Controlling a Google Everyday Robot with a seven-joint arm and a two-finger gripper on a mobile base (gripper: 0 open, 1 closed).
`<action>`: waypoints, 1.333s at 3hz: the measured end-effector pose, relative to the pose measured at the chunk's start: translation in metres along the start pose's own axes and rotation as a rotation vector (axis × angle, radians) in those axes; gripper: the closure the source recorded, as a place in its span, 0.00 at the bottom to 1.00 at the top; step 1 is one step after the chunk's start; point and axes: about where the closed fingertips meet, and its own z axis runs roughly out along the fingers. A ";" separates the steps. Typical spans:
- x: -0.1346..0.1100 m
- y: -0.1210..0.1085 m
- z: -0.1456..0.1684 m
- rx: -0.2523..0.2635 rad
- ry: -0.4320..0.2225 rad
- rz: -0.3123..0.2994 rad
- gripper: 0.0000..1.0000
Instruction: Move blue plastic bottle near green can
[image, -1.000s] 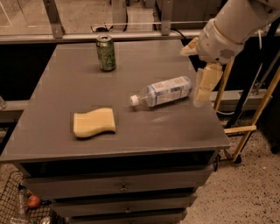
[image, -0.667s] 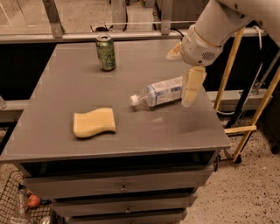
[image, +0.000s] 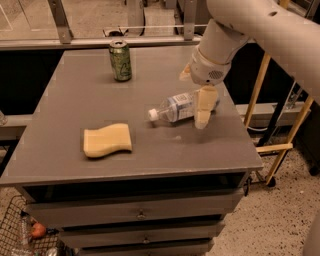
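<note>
The blue plastic bottle (image: 174, 107) lies on its side right of the table's middle, white cap pointing left. The green can (image: 120, 60) stands upright near the table's far edge, left of the bottle and well apart from it. My gripper (image: 195, 91) hangs from the white arm over the bottle's right end. Its jaws are open: one pale finger (image: 204, 106) is in front of the bottle's base and hides it, the other finger (image: 185, 73) is behind the bottle. I cannot tell whether the fingers touch the bottle.
A yellow sponge (image: 107, 140) lies on the grey table (image: 75, 100) at the front left. Drawers sit under the tabletop. A wire basket (image: 20, 235) stands on the floor at lower left. Yellow wooden legs (image: 257, 95) stand right of the table.
The arm has swung left from beyond the table's right edge and lowered, so the open gripper now straddles the bottle's right end. Bottle, can and sponge have not moved.
</note>
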 end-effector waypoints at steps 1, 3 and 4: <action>0.003 -0.002 0.017 -0.027 0.025 0.016 0.18; 0.012 -0.014 0.011 -0.008 0.055 0.042 0.64; 0.014 -0.026 -0.005 0.004 0.054 0.111 0.87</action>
